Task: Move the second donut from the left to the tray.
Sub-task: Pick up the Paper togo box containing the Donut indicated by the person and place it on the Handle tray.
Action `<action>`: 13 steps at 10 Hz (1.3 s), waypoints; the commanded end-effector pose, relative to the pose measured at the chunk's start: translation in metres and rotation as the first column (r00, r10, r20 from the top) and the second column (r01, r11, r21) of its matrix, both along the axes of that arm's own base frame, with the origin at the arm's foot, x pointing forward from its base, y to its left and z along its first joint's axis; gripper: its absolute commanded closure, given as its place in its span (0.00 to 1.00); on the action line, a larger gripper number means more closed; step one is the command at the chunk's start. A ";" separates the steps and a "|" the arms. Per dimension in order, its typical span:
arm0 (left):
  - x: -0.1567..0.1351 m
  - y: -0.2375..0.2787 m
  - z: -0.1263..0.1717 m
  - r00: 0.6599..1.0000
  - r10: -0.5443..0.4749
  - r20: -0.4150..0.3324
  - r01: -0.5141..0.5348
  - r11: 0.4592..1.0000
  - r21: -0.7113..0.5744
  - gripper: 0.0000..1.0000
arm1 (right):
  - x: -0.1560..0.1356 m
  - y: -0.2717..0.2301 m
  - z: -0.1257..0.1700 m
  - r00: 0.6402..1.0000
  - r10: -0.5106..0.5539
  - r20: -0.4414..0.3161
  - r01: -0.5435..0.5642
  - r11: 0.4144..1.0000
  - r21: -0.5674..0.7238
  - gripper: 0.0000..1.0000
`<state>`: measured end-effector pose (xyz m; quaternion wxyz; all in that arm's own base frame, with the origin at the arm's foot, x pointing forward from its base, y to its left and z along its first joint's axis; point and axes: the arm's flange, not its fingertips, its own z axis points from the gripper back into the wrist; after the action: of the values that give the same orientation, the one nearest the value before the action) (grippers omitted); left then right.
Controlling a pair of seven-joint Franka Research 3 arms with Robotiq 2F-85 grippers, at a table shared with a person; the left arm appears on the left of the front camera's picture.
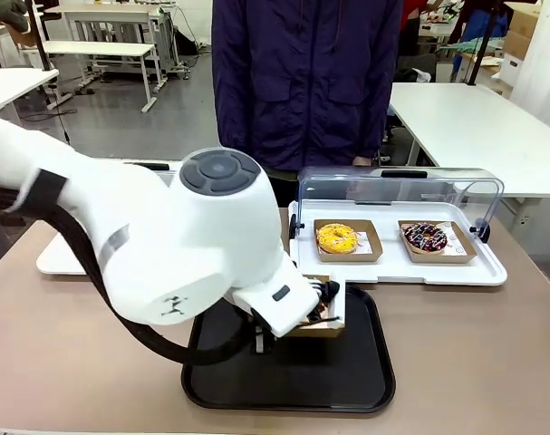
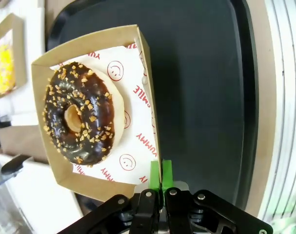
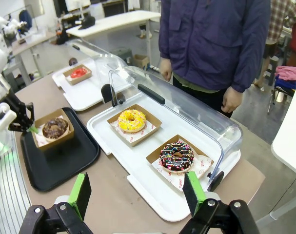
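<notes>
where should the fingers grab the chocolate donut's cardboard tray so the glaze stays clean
Grip the thin upright side wall of the cardboard tray, pinching it from above with one finger inside and one outside. The wall stands clear of the chocolate donut, with paper between. The left gripper already pinches that wall, over the black tray.
</notes>
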<state>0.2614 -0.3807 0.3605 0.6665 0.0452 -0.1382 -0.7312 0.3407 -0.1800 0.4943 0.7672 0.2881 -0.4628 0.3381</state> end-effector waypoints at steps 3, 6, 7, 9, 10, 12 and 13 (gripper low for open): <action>-0.005 -0.004 -0.032 1.000 0.006 0.017 -0.006 1.000 0.006 0.98 | 0.003 0.000 0.001 0.999 0.003 0.041 -0.004 1.000 0.011 0.00; -0.015 0.000 -0.042 1.000 0.012 -0.004 -0.012 1.000 0.017 0.98 | 0.003 0.000 0.001 0.999 0.003 0.041 -0.004 1.000 0.011 0.00; -0.013 -0.001 -0.047 1.000 0.008 -0.023 -0.008 1.000 0.021 0.98 | 0.003 0.000 0.001 0.999 0.003 0.041 -0.004 1.000 0.011 0.00; -0.009 -0.001 -0.051 0.999 0.022 -0.048 -0.020 0.999 0.031 0.98 | 0.003 0.000 0.001 0.999 0.003 0.041 -0.004 1.000 0.011 0.00; -0.006 0.000 -0.052 0.998 0.034 -0.056 -0.032 0.999 0.036 0.98 | 0.003 0.000 0.001 0.999 0.003 0.041 -0.004 1.000 0.011 0.00; -0.001 0.001 -0.052 0.995 0.058 -0.079 -0.058 0.998 0.011 0.98 | 0.003 0.000 0.001 0.999 0.003 0.041 -0.004 1.000 0.011 0.00; -0.001 0.002 -0.049 0.996 0.062 -0.069 -0.062 0.998 0.009 0.41 | 0.003 0.000 0.001 0.999 0.003 0.041 -0.004 1.000 0.011 0.00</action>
<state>0.2574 -0.3793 0.3103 0.6808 0.0330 -0.1070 -0.7239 0.3405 -0.1800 0.4943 0.7669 0.2881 -0.4629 0.3385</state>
